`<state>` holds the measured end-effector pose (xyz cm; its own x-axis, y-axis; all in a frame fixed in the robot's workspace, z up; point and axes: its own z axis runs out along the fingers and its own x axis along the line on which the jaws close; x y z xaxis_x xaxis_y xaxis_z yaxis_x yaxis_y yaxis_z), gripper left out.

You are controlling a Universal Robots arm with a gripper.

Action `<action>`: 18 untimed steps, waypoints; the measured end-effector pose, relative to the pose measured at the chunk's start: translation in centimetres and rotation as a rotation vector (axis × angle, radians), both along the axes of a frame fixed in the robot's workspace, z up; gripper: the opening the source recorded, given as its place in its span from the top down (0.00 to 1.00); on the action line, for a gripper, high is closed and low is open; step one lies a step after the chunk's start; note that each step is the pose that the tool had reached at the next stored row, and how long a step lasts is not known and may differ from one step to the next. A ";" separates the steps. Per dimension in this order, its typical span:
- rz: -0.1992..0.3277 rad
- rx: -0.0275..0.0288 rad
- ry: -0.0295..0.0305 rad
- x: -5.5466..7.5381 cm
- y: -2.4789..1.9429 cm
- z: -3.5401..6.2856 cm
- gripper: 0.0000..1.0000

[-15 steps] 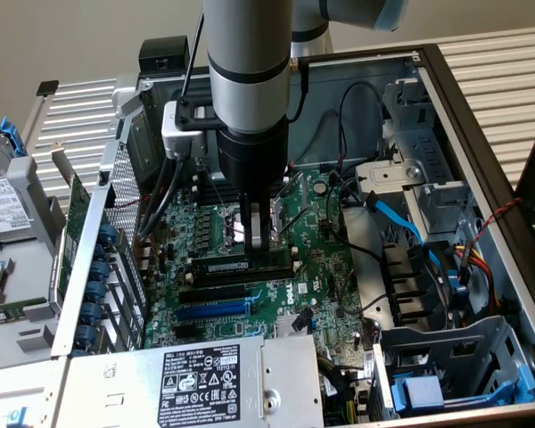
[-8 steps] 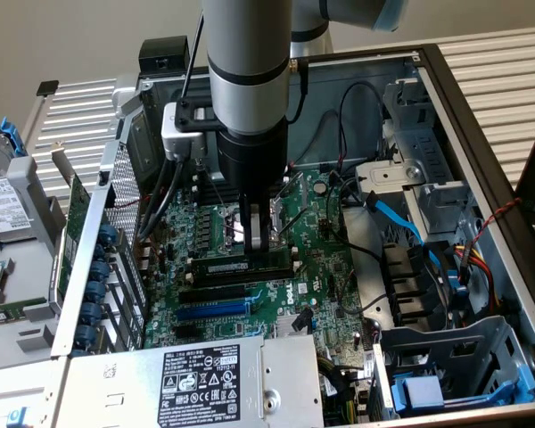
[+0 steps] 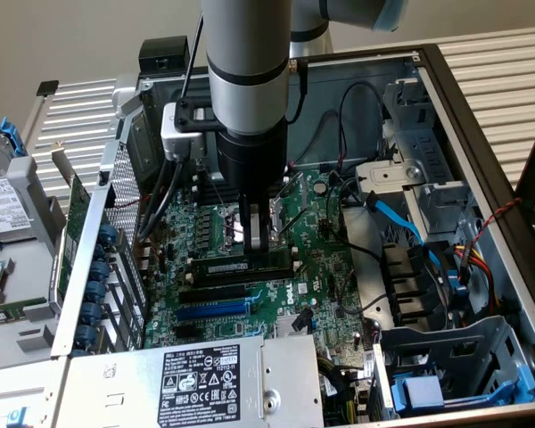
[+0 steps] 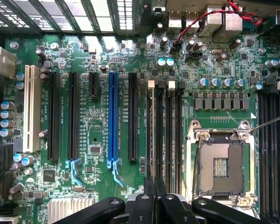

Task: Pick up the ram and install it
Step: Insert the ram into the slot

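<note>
Looking down into an open computer case [image 3: 481,143], I hang directly above the motherboard [image 3: 312,267]. From the exterior view's left: a metal card bracket wall [image 3: 98,259], then blue and black expansion slots [image 3: 216,308], then my jaws [image 3: 258,241]. The ram [image 3: 241,265] lies in a black memory slot right beneath my fingertips, its long axis running left to right across that view. My jaws look nearly pressed together over its top edge, seemingly touching it. Further right sit blue cables [image 3: 401,218] and drive bays [image 3: 446,357].
</note>
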<state>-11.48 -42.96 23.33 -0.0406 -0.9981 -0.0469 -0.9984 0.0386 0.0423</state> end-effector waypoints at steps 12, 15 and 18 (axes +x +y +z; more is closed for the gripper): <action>0.000 -0.0001 0.0004 -0.1 0.01 0.01 0.88; 0.001 0.0003 0.0004 -0.1 0.01 0.00 0.88; 0.001 0.0004 0.0003 -0.1 0.01 0.00 0.88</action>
<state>-11.63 -42.95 23.32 -0.0401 -0.9981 -0.0473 -0.9984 0.0380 0.0427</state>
